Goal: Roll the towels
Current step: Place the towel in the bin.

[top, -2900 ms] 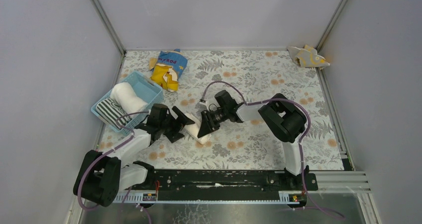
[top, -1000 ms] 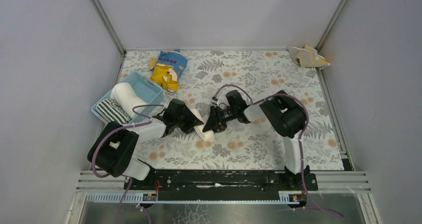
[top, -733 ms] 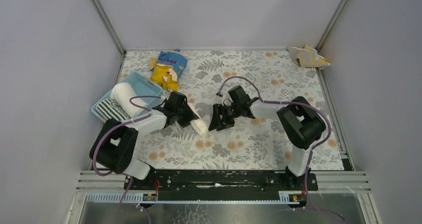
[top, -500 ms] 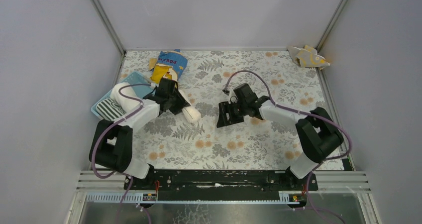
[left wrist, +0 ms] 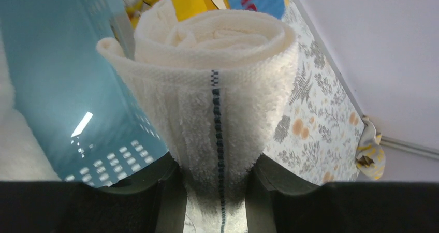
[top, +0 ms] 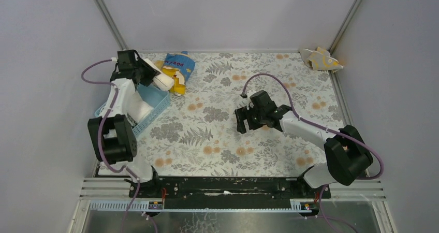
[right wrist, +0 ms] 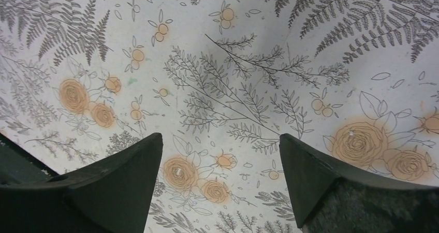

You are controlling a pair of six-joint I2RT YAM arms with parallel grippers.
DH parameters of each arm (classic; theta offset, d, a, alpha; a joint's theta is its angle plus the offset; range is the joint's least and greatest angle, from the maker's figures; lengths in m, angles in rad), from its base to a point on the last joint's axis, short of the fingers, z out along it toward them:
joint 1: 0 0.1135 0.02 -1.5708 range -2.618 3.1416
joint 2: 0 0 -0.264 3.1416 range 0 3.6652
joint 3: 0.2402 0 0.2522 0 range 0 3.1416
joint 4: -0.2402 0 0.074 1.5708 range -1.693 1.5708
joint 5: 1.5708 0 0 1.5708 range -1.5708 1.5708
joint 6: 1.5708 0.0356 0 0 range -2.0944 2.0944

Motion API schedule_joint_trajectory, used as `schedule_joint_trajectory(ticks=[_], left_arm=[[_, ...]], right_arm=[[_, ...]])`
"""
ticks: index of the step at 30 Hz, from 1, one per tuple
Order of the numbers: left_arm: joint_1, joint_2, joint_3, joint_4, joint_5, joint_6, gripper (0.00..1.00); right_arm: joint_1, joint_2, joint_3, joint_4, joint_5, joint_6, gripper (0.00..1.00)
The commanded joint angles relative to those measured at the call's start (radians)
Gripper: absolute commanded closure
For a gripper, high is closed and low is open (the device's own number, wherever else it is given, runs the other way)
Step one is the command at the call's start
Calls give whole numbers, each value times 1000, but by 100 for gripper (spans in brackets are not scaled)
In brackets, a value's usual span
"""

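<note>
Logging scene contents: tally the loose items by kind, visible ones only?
Cream-white towels: 2 (rolled towel in left claw; basket towel)
Beige-yellow towel: 1
Striped towel: 1
Snack bag: 1
Basket: 1
Total: 6

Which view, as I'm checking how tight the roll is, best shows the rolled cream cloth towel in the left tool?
Left wrist: the rolled cream cloth towel fills the frame, its spiral end plain. Top external shows it small and distant. Right wrist misses it.
</note>
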Motion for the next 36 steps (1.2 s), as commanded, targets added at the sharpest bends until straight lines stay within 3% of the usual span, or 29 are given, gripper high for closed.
schedule_joint_trajectory(ticks=[1, 9, 13, 19, 31, 36], left_arm=[[83, 122, 84, -87, 111, 93, 76], [192, 275, 107, -179, 70, 195, 75], [195, 353, 178, -280, 14, 241, 74], [187, 449, 222, -316, 44, 264, 71], [146, 577, 294, -376, -46, 266, 52], [145, 536, 289, -385, -62, 260, 42]], right_arm=[[-1, -53, -17, 11, 52, -35, 10], [-1, -85, -34, 26, 46, -44, 9], [-1, -79, -30, 22, 44, -47, 8], [-1, -73, -29, 29, 42, -47, 7], [-1, -68, -20, 33, 72, -46, 7], [-1, -99, -7, 19, 77, -42, 7]])
